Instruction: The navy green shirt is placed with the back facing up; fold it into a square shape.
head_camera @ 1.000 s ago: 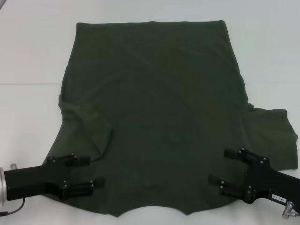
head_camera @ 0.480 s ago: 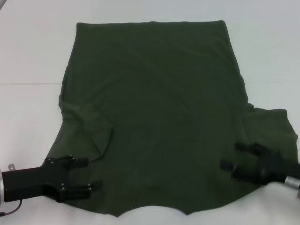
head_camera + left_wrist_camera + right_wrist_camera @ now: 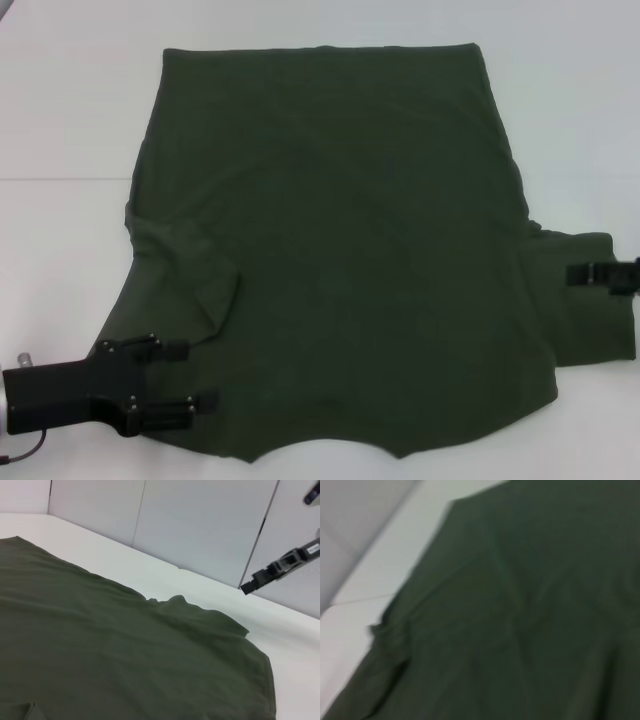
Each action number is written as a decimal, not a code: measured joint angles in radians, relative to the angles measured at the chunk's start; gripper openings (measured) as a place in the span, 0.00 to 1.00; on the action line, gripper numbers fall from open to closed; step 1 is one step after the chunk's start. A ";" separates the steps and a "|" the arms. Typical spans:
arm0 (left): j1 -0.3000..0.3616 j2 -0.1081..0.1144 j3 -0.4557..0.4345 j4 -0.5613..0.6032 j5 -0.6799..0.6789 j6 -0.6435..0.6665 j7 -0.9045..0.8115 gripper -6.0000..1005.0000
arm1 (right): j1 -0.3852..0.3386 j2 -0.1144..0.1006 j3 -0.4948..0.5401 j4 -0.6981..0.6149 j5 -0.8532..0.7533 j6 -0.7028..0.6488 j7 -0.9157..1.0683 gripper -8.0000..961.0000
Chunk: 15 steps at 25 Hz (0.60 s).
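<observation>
On the white table [image 3: 60,120] the shirt [image 3: 340,250] lies spread flat, our left gripper [image 3: 185,375] open and holding nothing over its near-left edge, our right gripper [image 3: 590,272] above the right sleeve, spread unclear.

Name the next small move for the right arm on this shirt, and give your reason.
Probably lower the right end effector onto the right sleeve of the plain dark olive-green T-shirt and grasp it. That sleeve lies spread outward on the white table, while the left sleeve is tucked in beside the open left end effector.
</observation>
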 joint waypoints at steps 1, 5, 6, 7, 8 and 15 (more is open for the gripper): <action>0.000 0.000 0.000 0.000 0.000 0.000 0.000 0.86 | 0.024 -0.005 0.019 -0.004 -0.061 -0.004 0.059 0.97; 0.000 0.001 0.004 0.008 0.000 0.002 0.001 0.86 | 0.101 -0.012 0.073 -0.018 -0.272 -0.016 0.192 0.96; 0.000 0.001 0.005 0.009 0.000 0.003 0.001 0.86 | 0.117 -0.012 0.077 -0.021 -0.315 -0.018 0.214 0.96; 0.000 0.002 0.006 0.010 0.000 0.006 0.001 0.86 | 0.129 -0.011 0.078 -0.023 -0.352 -0.019 0.234 0.96; 0.000 0.003 0.007 0.011 0.000 0.009 0.001 0.86 | 0.142 -0.009 0.077 -0.026 -0.389 -0.020 0.252 0.96; 0.000 0.006 0.011 0.015 0.000 0.020 0.019 0.86 | 0.176 0.006 0.071 0.016 -0.461 0.047 0.289 0.96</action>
